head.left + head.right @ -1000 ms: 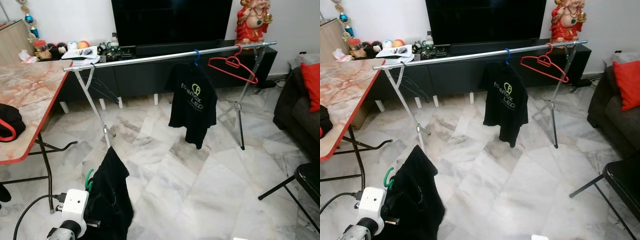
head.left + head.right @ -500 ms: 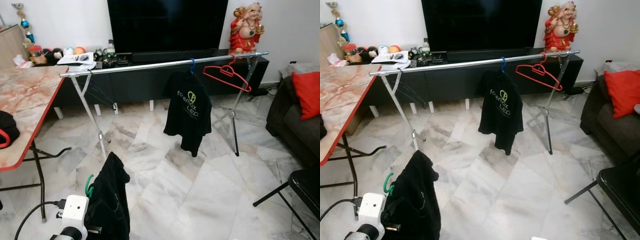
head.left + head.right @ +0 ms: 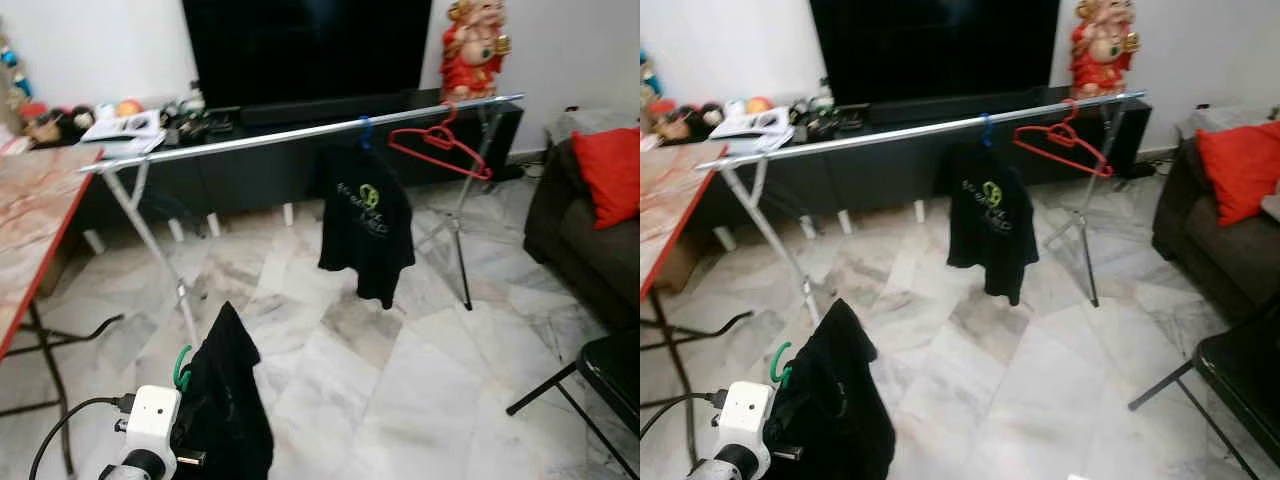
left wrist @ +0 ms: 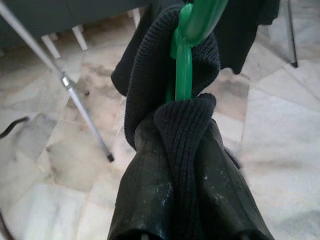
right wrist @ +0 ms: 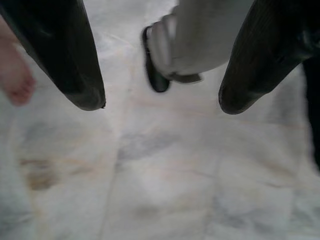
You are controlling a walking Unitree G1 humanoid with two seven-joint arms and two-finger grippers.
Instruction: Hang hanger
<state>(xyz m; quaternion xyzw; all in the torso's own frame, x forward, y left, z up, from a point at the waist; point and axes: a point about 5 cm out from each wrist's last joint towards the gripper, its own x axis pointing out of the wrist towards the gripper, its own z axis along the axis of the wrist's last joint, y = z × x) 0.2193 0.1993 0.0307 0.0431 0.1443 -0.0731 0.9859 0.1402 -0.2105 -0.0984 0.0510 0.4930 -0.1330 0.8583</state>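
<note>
As the head camera has swung a little to the right since a second ago, the silver rail (image 3: 300, 132) sits more central, at twelve o'clock, so the robot seems to be squaring up to it. At seven o'clock the left gripper (image 3: 195, 455) carries the green hanger (image 3: 181, 366) draped in a dark garment (image 3: 228, 400), well short of the rail. Along the left wrist, both fingers (image 4: 150, 200) are clamped on hanger neck (image 4: 183, 60) and cloth. Below, the right gripper (image 5: 160, 102) hangs spread wide, holding nothing, over marble floor (image 5: 150, 190).
</note>
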